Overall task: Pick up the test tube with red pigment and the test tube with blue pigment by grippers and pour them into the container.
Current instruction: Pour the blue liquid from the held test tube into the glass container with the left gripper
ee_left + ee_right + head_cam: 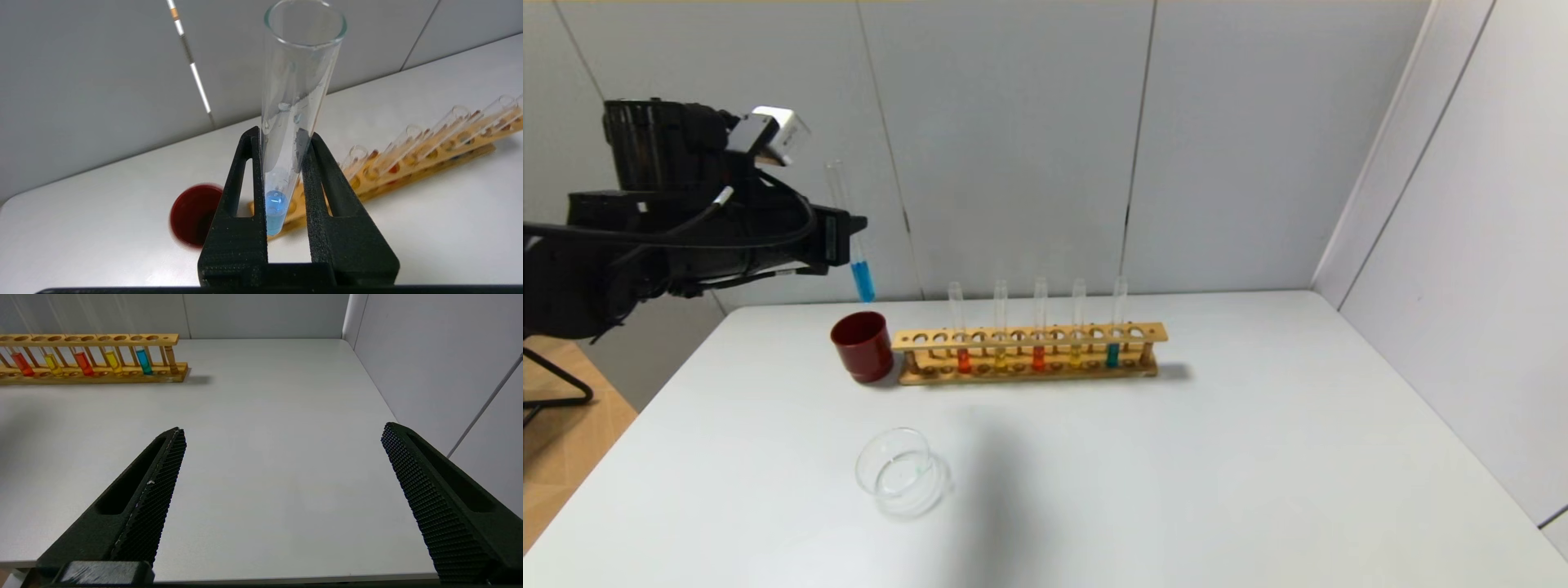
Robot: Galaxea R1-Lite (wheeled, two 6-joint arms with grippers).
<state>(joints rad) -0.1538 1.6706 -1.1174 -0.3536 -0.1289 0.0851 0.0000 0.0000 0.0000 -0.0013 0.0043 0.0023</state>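
Left hand (282, 143) pinches blue-pigment tube (853, 237) halfway up its glass, upper left of frame — light, slick, fragile; right hand (282, 435) wide open, empty.

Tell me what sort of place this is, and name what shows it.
Probably a mock chemistry-lab bench in a robot test booth. A wooden tube rack of coloured liquids and a glass dish stand on a white table walled by plain grey panels; the left gripper holds a blue tube.

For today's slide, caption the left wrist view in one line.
Left gripper holds a blue tube above the red cup and rack.
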